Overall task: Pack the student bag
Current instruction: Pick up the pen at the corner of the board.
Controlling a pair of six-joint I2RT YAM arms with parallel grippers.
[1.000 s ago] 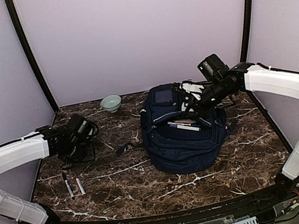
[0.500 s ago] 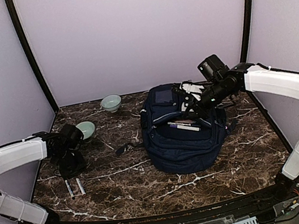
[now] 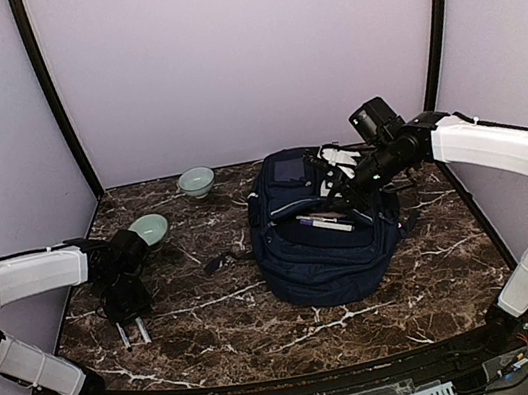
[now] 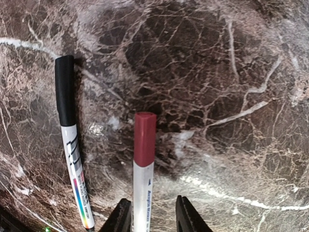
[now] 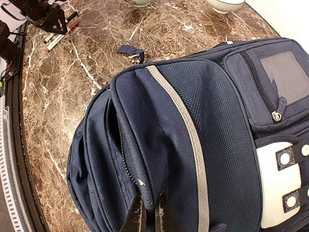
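The navy student bag [image 3: 323, 248] lies mid-table with its top pocket open; pens show inside. My right gripper [image 3: 345, 187] is shut on the fabric edge of the pocket opening [image 5: 145, 181] and holds it up; its tips [image 5: 150, 209] pinch the zip seam. My left gripper [image 3: 129, 316] is low over two markers on the table. In the left wrist view it is open [image 4: 153, 216], with the red-capped marker [image 4: 144, 159] lying between the jaws, close to the left finger. The black-capped marker [image 4: 68, 130] lies just left, outside the jaws.
Two pale green bowls stand at the back left, one [image 3: 196, 179] near the wall and one [image 3: 150, 228] beside my left arm. A loose bag strap [image 3: 222, 261] lies on the marble left of the bag. Dark frame posts stand at both back corners.
My left gripper moved from over the nearer bowl toward the front edge and down onto the two markers, uncovering the bowl. The right gripper and bag have not moved.
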